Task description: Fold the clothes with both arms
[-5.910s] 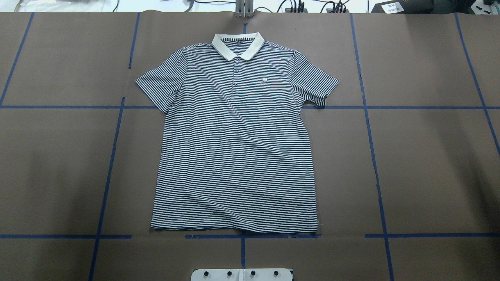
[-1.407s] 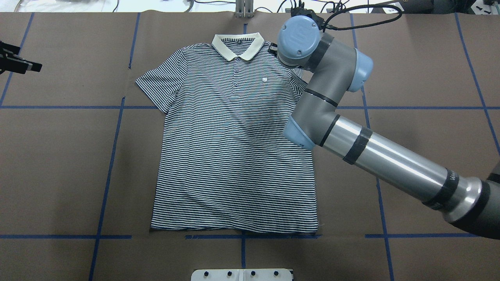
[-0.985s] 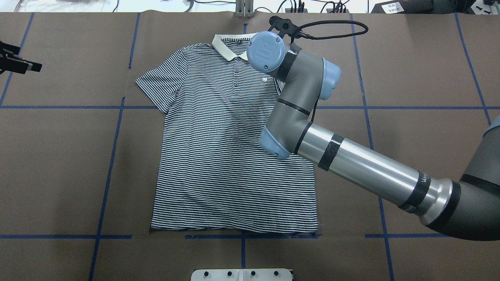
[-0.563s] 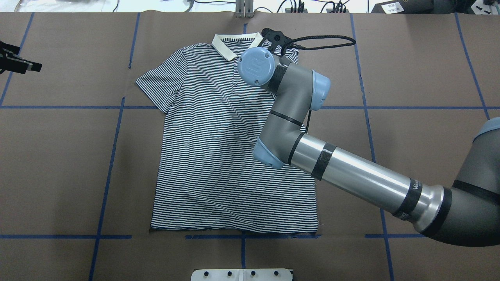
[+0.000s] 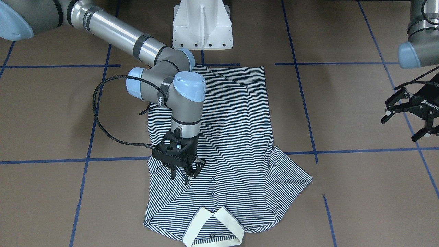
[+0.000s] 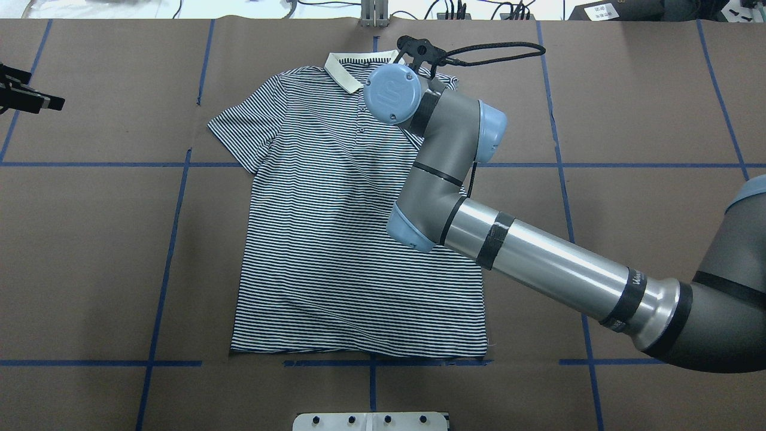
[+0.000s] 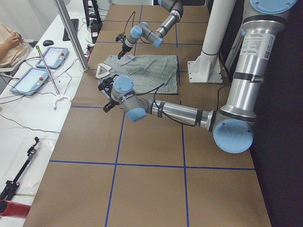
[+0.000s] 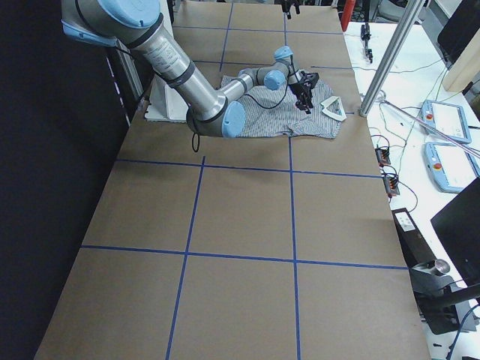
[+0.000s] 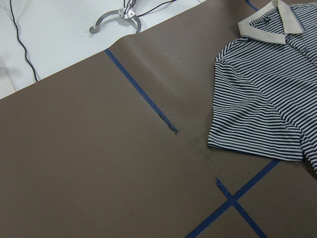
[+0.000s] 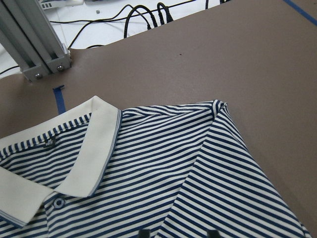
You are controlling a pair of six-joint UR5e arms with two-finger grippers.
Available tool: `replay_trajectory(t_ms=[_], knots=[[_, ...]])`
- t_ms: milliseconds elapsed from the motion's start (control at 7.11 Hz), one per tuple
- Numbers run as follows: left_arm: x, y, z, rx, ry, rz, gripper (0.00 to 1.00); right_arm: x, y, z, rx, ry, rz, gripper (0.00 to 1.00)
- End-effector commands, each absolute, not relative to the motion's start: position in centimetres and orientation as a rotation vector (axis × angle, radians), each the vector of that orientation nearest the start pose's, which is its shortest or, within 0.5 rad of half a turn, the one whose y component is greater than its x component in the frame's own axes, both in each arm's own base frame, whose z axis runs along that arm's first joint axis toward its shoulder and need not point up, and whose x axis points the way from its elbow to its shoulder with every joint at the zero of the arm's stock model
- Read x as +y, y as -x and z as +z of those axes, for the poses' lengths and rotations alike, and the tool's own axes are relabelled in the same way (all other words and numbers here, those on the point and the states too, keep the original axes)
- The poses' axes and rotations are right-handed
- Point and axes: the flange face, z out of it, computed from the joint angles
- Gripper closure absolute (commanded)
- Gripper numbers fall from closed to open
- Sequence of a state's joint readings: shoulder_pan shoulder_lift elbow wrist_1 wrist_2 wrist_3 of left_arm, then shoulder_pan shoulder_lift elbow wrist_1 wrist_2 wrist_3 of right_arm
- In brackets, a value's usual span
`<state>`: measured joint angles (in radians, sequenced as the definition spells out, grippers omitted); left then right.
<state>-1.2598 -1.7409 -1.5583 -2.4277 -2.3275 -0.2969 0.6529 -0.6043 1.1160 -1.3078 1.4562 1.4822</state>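
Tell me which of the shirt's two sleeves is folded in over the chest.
The sleeve on the robot's right, beneath the right gripper: it lies doubled over the shirt, while the other sleeve is spread flat on the table.

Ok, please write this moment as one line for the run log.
shirt: flat, one sleeve folded inward | right gripper: open, over chest | left gripper: open, beside shirt, over table

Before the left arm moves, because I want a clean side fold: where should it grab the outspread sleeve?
Pinch the sleeve at its cuff hem, probably coming down from the outer side, where the left pincer hangs open. The sleeve lies flat, and that hem is its free edge nearest that arm.
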Motion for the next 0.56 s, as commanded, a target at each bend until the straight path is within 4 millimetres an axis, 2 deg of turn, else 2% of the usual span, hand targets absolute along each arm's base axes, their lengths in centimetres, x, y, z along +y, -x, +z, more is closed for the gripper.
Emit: replay_trajectory(t_ms=[0,141,281,422], knots=[[-57.5,-11.7,48.4,0.896,-0.706,0.359,0.00,-66.1,50.8,22.7,-0.723,-0.300,0.393,0.00],[-58.3,-12.0,48.3,0.920,-0.664,0.275,0.09,-66.6,45.2,26.1,-0.727,-0.317,0.285,0.00],[-58.8,-13.9,47.5,0.948,-0.618,0.163,0.32,-66.5,39.5,28.2,-0.755,-0.328,0.175,0.00],[-59.1,-17.3,46.5,0.936,-0.611,0.093,0.36,-65.8,31.9,31.6,-0.795,-0.313,0.121,0.00]])
